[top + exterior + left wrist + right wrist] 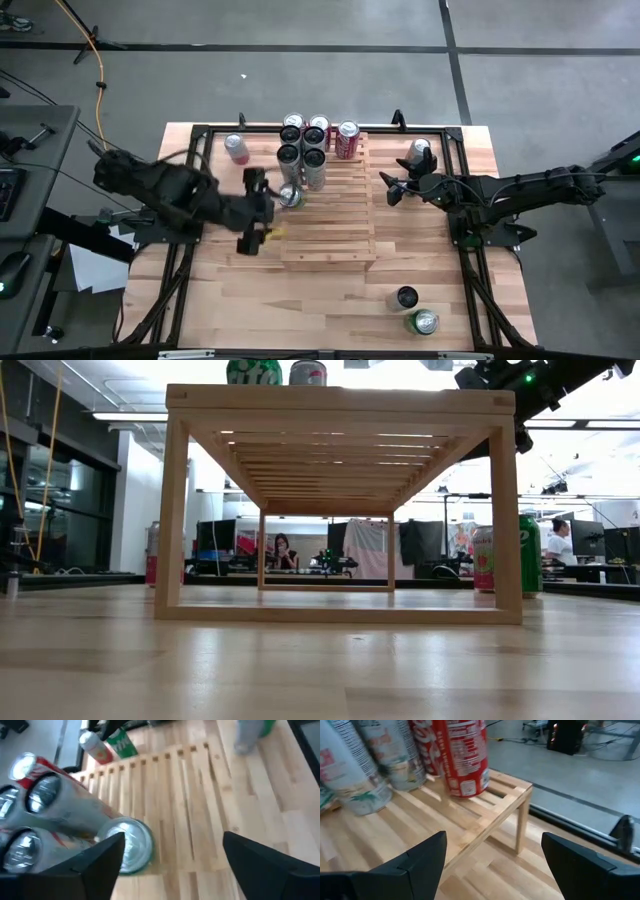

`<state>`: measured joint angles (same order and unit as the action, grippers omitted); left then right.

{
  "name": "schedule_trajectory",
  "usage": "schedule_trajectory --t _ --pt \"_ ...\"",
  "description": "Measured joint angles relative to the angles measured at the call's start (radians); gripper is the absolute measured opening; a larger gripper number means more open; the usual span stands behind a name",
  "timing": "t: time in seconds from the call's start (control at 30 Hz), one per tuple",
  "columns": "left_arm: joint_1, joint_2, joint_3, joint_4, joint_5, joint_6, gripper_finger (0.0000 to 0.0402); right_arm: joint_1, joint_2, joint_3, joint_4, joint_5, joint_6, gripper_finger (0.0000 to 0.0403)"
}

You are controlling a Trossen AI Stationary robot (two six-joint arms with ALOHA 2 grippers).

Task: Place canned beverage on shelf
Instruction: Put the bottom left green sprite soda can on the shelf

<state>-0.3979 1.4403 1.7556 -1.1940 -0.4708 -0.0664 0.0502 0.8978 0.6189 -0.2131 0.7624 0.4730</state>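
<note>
The shelf is a light-wood slatted rack in the middle of the table. Several cans stand upright on its far end. One more, a silver-topped green can, stands at its left edge. My left gripper is open over that left edge. In the left wrist view the green can stands just past one fingertip, with nothing between the fingers of my left gripper. My right gripper stays open beside the shelf's right side, facing a red can on the shelf's corner.
A pink can stands on the table left of the shelf. Another can stands at the far right, behind my right gripper. A black-topped white can and a green can stand near the front right. The shelf's near half holds no cans.
</note>
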Motion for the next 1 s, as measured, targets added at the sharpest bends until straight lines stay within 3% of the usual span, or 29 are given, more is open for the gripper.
schedule_trajectory --t 0.13,0.37,0.4,0.6,0.73,1.0 --pt "-0.089 0.0 -0.091 -0.001 -0.111 -0.066 0.0249 0.0 0.0 0.0 0.0 -0.04 -0.001 0.0311" --pt "-0.174 -0.032 -0.328 0.094 -0.292 -0.16 0.0031 0.0 0.0 0.0 -0.002 -0.038 -0.005 0.0311" --pt "-0.173 -0.048 -0.367 0.127 -0.3 -0.167 0.0016 0.0 0.0 0.0 -0.002 -0.035 -0.005 0.0311" --pt "-0.143 -0.172 -0.584 0.419 -0.288 -0.11 0.0006 0.0 0.0 0.0 0.0 -0.023 -0.007 0.0311" --pt "-0.118 -0.259 -0.688 0.646 -0.209 -0.003 0.0003 0.0 0.0 0.0 0.001 -0.01 -0.007 0.0311" --pt "-0.03 -0.356 -0.809 0.778 -0.164 0.026 0.0 0.0 0.0 0.0 0.004 -0.01 -0.003 0.0311"
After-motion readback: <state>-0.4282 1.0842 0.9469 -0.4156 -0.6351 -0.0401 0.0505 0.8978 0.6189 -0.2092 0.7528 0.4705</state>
